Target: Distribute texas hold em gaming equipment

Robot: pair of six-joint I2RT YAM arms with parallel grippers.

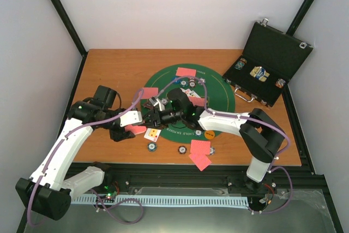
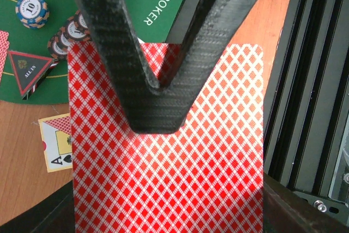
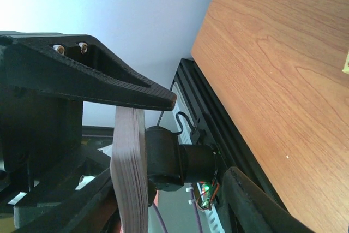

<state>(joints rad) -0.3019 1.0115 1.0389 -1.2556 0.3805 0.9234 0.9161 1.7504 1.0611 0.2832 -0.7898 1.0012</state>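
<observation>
My left gripper [image 1: 130,129] is shut on a deck of red-backed cards [image 1: 136,130] at the mat's near-left edge. In the left wrist view the deck [image 2: 207,178] fills the frame under a black finger [image 2: 155,107]. My right gripper [image 1: 158,116] is part open at the same deck, seen edge-on between its fingers, just right of the left gripper. Red-backed cards lie at the far side [image 1: 186,72], the left [image 1: 150,91] and the near right [image 1: 200,147] of the mat. A face-up ace [image 2: 54,141] lies by the left gripper. Chips [image 1: 152,146] sit on the wood near it.
The round green felt mat [image 1: 218,88] covers the table's middle. An open black case [image 1: 272,53] with more chips stands at the far right. A chip stack [image 2: 31,9] and a triangular All-In marker [image 2: 26,72] lie on the mat. Black frame rails [image 2: 305,80] run along the near edge.
</observation>
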